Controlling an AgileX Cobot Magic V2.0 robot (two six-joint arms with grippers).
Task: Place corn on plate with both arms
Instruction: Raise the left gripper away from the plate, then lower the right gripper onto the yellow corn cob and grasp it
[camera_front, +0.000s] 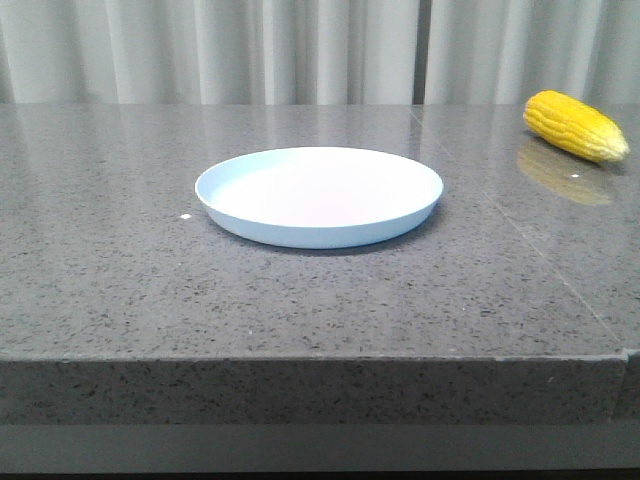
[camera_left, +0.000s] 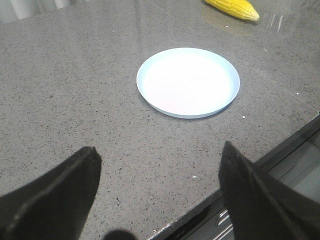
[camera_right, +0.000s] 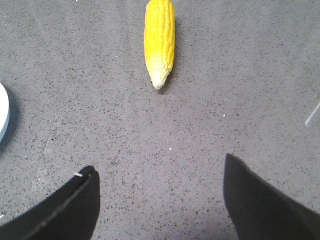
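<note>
On the table (camera_front: 120, 260): one bare plate (camera_front: 318, 196), one corn (camera_front: 575, 125) well apart, both pincers (camera_left: 159, 192) (camera_right: 159, 197) released.

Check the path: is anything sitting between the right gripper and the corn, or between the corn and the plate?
Nothing visible is. In the right wrist view, only bare countertop separates the open right gripper from the corn. In the front view, the counter between the corn and the empty plate holds no object.
</note>
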